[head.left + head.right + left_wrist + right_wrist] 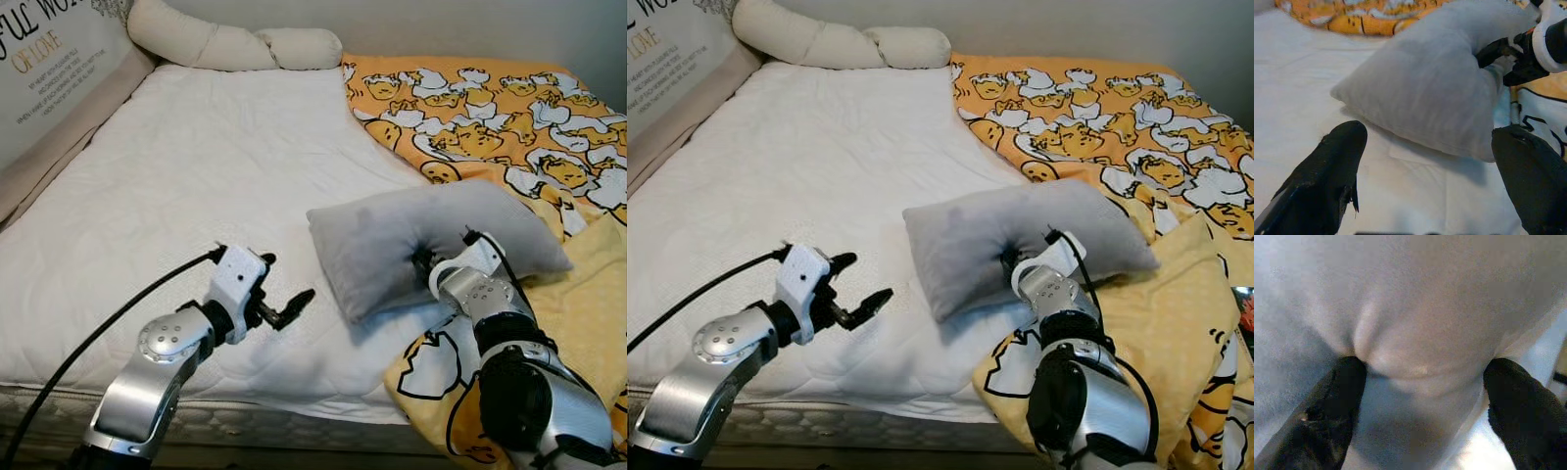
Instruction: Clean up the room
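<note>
Left eye view: the grey pillow lies on the white mattress, its far end resting on the yellow cartoon blanket. The right gripper's open fingers press into the pillow's near edge, which dents inward there.
Right eye view: the left gripper hovers over bare mattress just beside the pillow's near corner, apart from it. A long cream bolster lies at the head of the bed.
Left wrist view: its two black fingers stand spread wide with nothing between them; the pillow fills the gap ahead.
Right wrist view: both fingers press into grey fabric, bunching a fold between them, but the jaws are still wide open against the pillow.
Step in hand: likely grasping the pillow to move it toward the bed's head.
Doing it well: a single pinch on soft stuffing may slip, so bring the left gripper onto the near corner, close firmly, and lift both ends level, clear of the blanket.
</note>
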Available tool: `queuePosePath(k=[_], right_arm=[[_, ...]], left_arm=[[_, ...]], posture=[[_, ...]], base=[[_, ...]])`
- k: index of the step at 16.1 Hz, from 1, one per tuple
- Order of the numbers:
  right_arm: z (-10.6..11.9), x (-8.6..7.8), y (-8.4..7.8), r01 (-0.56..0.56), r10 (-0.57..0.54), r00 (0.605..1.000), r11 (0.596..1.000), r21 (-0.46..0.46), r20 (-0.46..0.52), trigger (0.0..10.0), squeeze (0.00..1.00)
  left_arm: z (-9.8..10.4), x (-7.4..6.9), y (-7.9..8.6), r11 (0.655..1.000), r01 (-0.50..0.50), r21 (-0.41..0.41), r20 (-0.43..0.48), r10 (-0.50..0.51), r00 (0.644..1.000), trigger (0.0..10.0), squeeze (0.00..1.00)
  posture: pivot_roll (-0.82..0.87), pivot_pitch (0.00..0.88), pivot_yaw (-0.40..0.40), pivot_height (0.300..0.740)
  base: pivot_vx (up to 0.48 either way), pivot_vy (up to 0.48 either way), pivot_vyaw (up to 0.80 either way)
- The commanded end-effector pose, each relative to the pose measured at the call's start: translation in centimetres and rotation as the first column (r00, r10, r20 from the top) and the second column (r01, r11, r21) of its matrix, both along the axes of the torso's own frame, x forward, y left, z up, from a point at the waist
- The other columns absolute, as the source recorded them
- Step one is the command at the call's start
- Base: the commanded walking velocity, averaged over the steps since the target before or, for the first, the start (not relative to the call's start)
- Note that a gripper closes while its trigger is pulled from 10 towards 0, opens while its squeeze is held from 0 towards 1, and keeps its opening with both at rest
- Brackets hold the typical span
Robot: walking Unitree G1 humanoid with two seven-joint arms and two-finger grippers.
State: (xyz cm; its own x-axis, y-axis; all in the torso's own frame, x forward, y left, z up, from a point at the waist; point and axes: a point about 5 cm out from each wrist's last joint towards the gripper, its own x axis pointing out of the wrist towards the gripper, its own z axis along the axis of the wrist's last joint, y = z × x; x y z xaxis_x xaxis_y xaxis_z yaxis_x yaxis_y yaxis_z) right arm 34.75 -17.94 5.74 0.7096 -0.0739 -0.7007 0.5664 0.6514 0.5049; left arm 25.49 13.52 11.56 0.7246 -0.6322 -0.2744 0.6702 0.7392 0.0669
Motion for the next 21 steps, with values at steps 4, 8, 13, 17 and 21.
queuePosePath(k=[4, 8, 13, 17, 21], right_arm=[[0.1, 0.4, 0.7, 0.002, -0.002, 1.0, 0.999, 0.035, -0.006, 0.0, 0.0], [-0.1, 0.3, 0.7, 0.02, -0.02, 1.0, 0.998, 0.058, -0.009, 0.0, 0.0], [-0.3, 0.2, 0.6, 0.012, -0.011, 1.0, 0.999, 0.043, -0.018, 0.0, 0.0], [-0.3, 0.3, 0.3, -0.013, 0.013, 1.0, 1.0, 0.003, 0.006, 0.0, 0.0], [-0.2, 0.3, 0.4, -0.04, 0.04, 0.999, 0.999, -0.012, 0.022, 0.0, 0.0]], left_arm=[[0.3, -0.1, -0.3, 0.999, 0.036, -0.016, -0.048, -0.037, 0.998, 10.0, 0.0], [0.2, 0.0, -0.1, 1.0, 0.008, 0.018, -0.03, -0.007, 1.0, 10.0, 0.0], [0.0, -0.1, 0.3, 0.999, -0.021, 0.039, -0.016, 0.021, 1.0, 10.0, 0.0], [-0.1, -0.2, 0.6, 0.998, -0.057, 0.024, -0.017, 0.058, 0.998, 10.0, 0.0], [-0.3, -0.9, 1.2, 0.997, -0.068, 0.03, -0.027, 0.068, 0.997, 10.0, 0.0]], posture=[[-0.04, 0.0, -0.012, 0.74], [-0.04, 0.0, -0.018, 0.74], [-0.03, 0.0, -0.029, 0.74], [-0.04, 0.0, -0.019, 0.74], [-0.01, 0.0, -0.057, 0.74]], base=[[0.0, 0.0, 0.0], [0.0, 0.0, 0.0], [0.0, 0.0, 0.0], [0.0, 0.0, 0.0], [0.0, 0.0, 0.0]])
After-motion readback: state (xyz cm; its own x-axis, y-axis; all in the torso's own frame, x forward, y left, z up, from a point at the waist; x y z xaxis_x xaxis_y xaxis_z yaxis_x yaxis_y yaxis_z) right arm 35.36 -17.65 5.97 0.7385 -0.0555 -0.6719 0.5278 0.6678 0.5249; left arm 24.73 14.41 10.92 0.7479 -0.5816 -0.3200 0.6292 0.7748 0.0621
